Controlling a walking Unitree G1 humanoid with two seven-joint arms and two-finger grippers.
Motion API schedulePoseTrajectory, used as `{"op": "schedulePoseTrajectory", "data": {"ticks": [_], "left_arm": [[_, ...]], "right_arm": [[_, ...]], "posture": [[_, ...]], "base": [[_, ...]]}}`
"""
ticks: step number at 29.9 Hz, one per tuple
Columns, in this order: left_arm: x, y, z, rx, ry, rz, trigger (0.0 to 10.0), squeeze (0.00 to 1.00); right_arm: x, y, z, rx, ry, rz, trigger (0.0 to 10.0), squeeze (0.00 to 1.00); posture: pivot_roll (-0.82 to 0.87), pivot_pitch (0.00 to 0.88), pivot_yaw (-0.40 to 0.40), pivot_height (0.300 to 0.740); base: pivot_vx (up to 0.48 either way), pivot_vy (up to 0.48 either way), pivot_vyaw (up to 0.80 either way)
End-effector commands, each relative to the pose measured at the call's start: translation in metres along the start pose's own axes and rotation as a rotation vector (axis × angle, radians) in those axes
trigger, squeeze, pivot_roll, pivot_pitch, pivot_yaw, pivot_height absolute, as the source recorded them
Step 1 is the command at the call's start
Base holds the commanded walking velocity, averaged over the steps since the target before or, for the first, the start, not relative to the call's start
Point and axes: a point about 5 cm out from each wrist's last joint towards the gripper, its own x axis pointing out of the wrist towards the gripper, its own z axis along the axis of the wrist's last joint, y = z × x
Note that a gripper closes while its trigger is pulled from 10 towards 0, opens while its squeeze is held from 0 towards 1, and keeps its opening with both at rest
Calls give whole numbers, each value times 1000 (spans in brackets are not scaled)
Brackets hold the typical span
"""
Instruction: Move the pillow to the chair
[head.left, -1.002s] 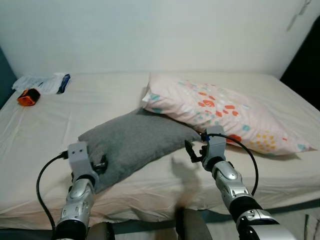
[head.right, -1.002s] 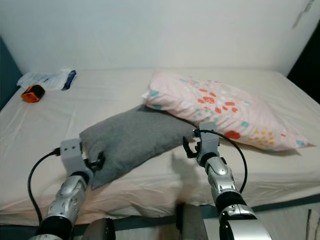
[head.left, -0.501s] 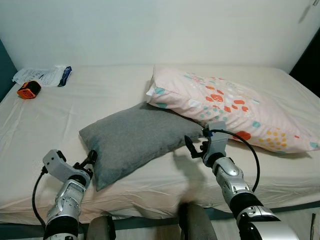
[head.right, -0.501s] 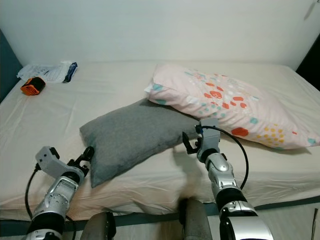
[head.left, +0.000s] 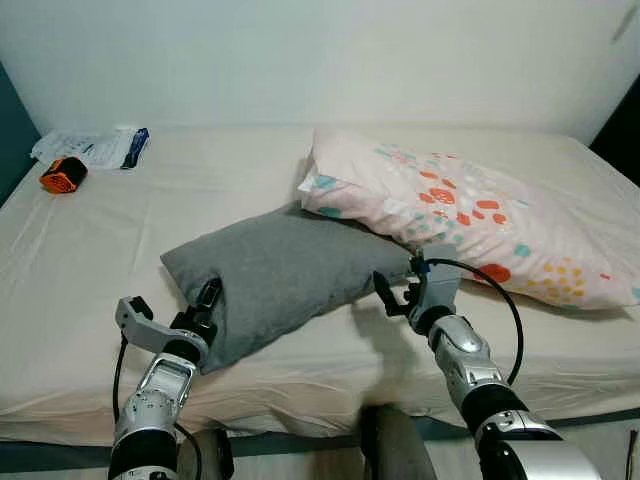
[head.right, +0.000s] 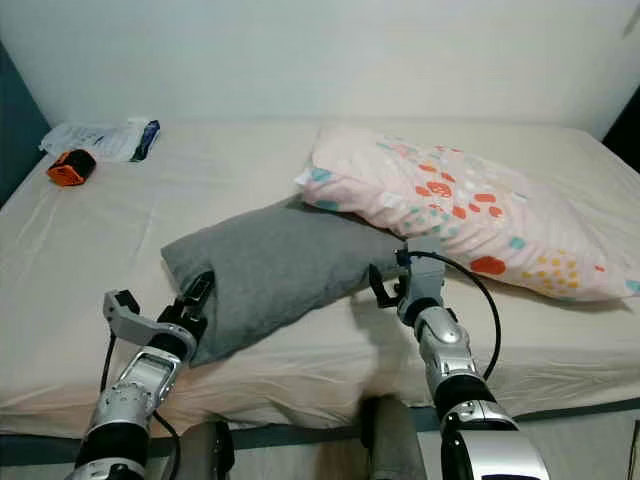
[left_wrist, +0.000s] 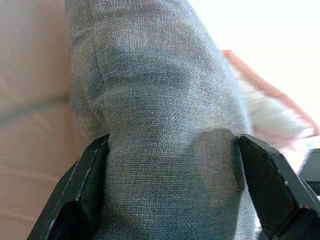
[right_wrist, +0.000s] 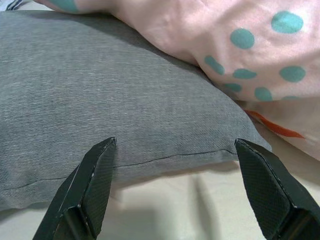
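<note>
Plain grey fabric pillow (head.left: 275, 275) lies on a bed with a cream sheet (head.left: 90, 250), near the bed's front edge, its far corner tucked under a larger pink pillow with coloured dots (head.left: 470, 215); the two pillows touch there. Left gripper (head.left: 205, 300) is at the grey pillow's near left corner; in the left wrist view its two black fingers (left_wrist: 82, 187) stand spread wide, one on each side of the pillow's bulging end, fabric filling the gap and pressing against both inner faces; so it straddles the corner, touching it; a firm clamp cannot be told. Right gripper (head.left: 392, 296) sits at the grey pillow's right edge, just in front of the seam, close under the pink pillow; in the right wrist view its fingers (right_wrist: 87, 192) are wide apart with the grey pillow's edge ahead of the tips and cream sheet between them; it holds nothing; contact with the pillow cannot be told. Small orange and black object (head.left: 58, 176) lies at the far left of the bed, beside a white crumpled plastic packet with a blue end (head.left: 95, 147). White wall (head.left: 300, 60) behind the bed.
</note>
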Motion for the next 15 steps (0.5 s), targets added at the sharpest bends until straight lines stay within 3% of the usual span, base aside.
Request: {"op": "schedulePoseTrajectory", "data": {"ticks": [1, 7, 9, 10, 11, 12, 15], "left_arm": [[2, -7, -5, -37, 13, -52, 10000, 1000], [3, -7, -4, -57, 12, -72, 10000, 1000], [4, -14, -7, -64, 31, -114, 10000, 1000], [5, -20, -12, -57, 66, -158, 10000, 192], [5, -20, -12, -57, 66, -158, 10000, 192], [5, -26, -18, -61, 99, -193, 10000, 0], [6, -29, -25, -42, 140, -207, 10000, 0]], "right_arm": [[1, -2, 2, 7, -8, -7, 10000, 0], [1, -2, 2, 8, -9, -9, 10000, 0], [1, -2, 2, 8, -8, -7, 10000, 0], [1, -2, 2, 7, -8, -3, 10000, 0], [1, -2, 2, 7, -8, -3, 10000, 0], [1, -1, 3, 8, -8, -3, 10000, 0], [2, -1, 3, 8, -8, -3, 10000, 0]], "posture": [[-56, 52, -57, 568], [-57, 45, -54, 568], [-55, 42, -55, 568], [-55, 35, -55, 568], [-55, 35, -55, 568], [-55, 35, -55, 568], [-57, 28, -52, 568]], "base": [[0, 0, 0], [0, 0, 0], [0, 0, 0], [0, 0, 0], [0, 0, 0], [0, 0, 0], [0, 0, 0]]}}
